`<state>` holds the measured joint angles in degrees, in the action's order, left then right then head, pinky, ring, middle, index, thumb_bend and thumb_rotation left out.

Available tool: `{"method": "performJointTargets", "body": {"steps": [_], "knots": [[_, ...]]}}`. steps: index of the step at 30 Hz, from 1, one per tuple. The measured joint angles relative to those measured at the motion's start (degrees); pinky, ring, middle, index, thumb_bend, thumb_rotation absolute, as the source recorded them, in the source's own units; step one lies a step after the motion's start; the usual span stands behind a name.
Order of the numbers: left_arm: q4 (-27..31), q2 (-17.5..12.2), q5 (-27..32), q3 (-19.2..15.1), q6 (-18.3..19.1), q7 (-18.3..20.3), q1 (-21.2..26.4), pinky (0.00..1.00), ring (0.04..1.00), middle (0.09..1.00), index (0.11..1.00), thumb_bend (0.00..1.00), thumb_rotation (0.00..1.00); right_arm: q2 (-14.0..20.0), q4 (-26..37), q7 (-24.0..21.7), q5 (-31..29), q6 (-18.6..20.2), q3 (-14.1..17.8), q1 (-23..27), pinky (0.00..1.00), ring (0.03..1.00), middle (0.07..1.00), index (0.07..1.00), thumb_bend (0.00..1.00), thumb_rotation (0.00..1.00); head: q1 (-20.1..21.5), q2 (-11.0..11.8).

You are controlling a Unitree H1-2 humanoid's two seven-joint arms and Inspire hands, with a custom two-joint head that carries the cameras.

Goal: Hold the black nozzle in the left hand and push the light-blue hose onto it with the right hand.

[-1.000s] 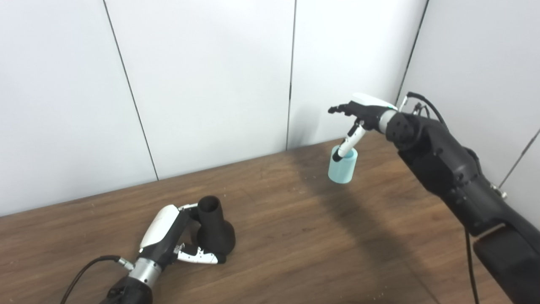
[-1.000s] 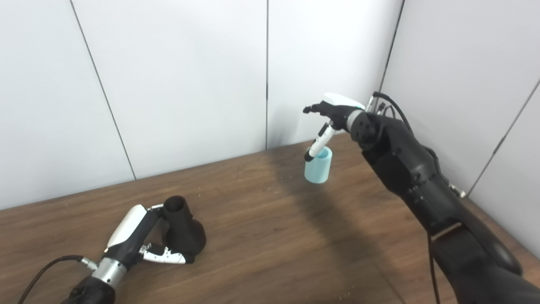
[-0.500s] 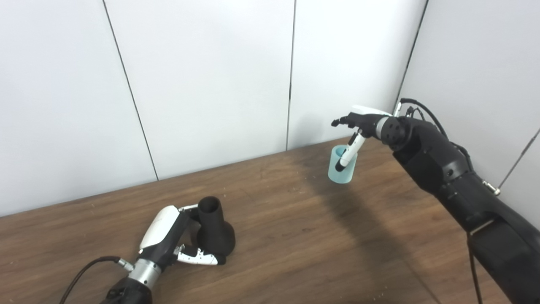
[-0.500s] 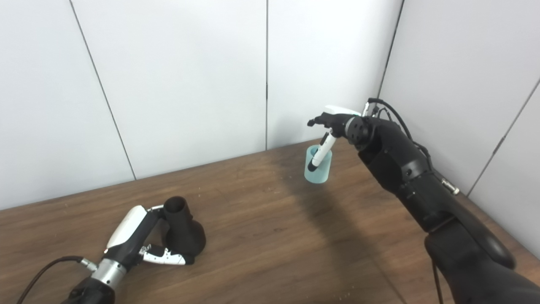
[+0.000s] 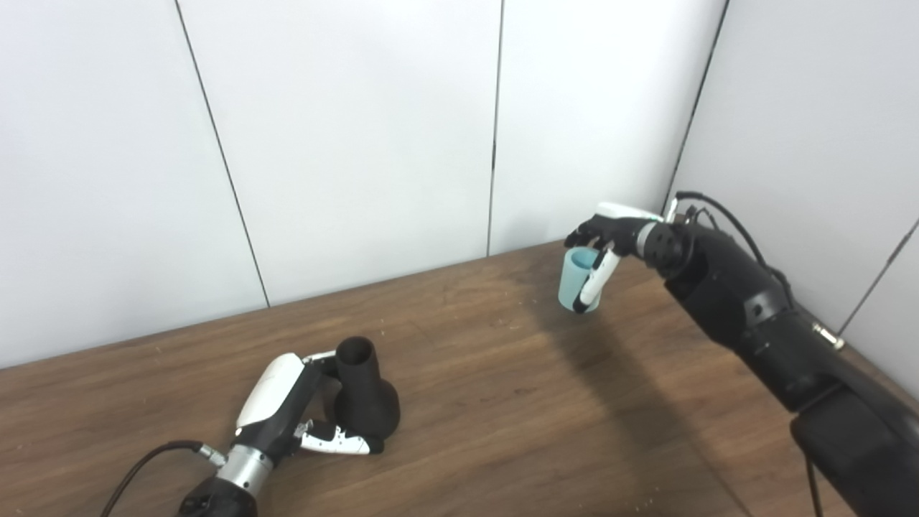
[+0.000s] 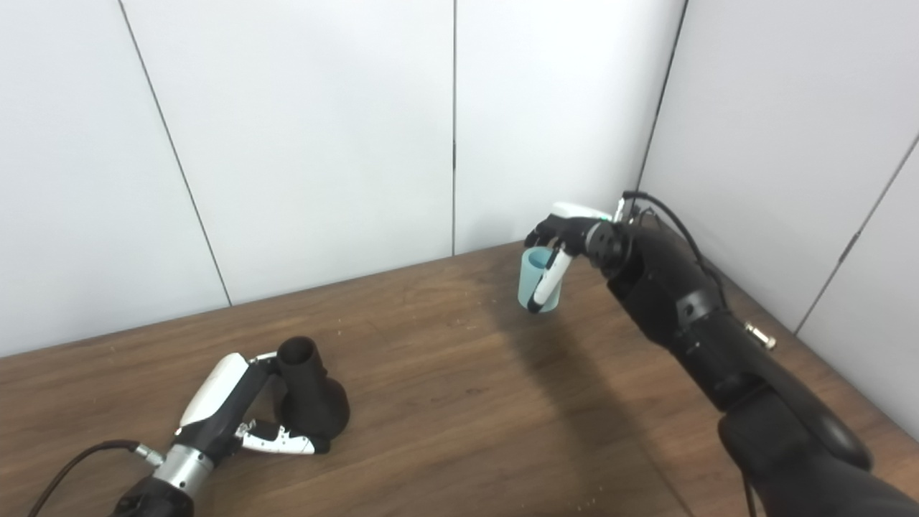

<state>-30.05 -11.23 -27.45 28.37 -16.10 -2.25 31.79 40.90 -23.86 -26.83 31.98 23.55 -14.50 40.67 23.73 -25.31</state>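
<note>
Left eye view has the left hand (image 5: 298, 416) wrapped around the black nozzle (image 5: 365, 396) standing on the table (image 5: 502, 402), fingers (image 5: 337, 445) curled at its flared base. Far right, the right hand (image 5: 610, 233) is closing around the light-blue hose (image 5: 574, 276) near the wall; its far side is hidden behind the fingers.

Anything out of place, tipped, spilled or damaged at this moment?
Nothing stands out. The black nozzle stands upright on the table in the left hand; the light-blue hose stands upright near the far wall, with the right hand closing around it.
</note>
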Motion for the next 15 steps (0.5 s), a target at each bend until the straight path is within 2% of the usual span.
{"method": "performJointTargets", "body": {"steps": [8,15], "knots": [[0.13,-0.04,0.00,-0.01,0.17,0.03,-0.06,0.83,0.602,0.495,0.481,0.53,0.00,-0.58,-1.49,2.63,0.10,-0.73,-0.16,-0.40,0.67,0.782,0.854,0.820,0.88,0.07,-0.18,-0.26],[1.15,-0.12,-0.28,0.24,1.45,0.20,-0.22,0.83,0.593,0.493,0.482,0.53,0.00,-1.57,-2.00,7.15,0.84,-4.00,-0.33,-1.09,0.59,0.683,0.761,0.760,0.84,0.03,-0.62,-0.70]]}}
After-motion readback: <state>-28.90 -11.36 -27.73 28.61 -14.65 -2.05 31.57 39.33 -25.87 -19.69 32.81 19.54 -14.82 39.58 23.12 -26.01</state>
